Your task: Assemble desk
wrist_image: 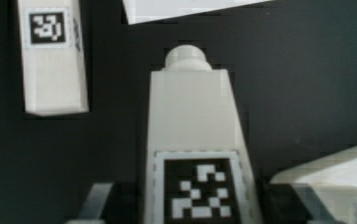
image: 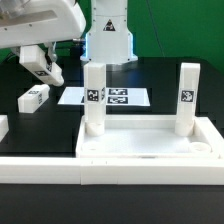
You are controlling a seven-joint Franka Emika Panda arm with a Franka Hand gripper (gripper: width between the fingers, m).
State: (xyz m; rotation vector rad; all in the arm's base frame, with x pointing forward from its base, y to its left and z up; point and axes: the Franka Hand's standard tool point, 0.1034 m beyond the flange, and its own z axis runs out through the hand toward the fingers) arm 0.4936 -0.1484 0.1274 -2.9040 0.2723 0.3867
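A green backdrop hung behind a black table (image: 40,135). The tabletop (image: 150,150) lay near the front of the table, rim up, and two legs stood upright in its far corner sockets, one on the exterior view's left (image: 93,100) and one on its right (image: 187,100), each showing a tag partway up. A third leg (wrist_image: 193,130) was off the table, up at the exterior view's left and well apart from the tabletop (its rounded tip pointed away from the wrist camera). The fingers (wrist_image: 97,205) pinched this leg on either side at its tagged end. Below them a fourth leg (image: 33,97) lay flat on the table, tag up, touching nothing. The marker board (image: 118,97) lay just behind the tabletop, showing on both sides of the left standing leg. A long white rail (image: 40,166) ran along the front edge.
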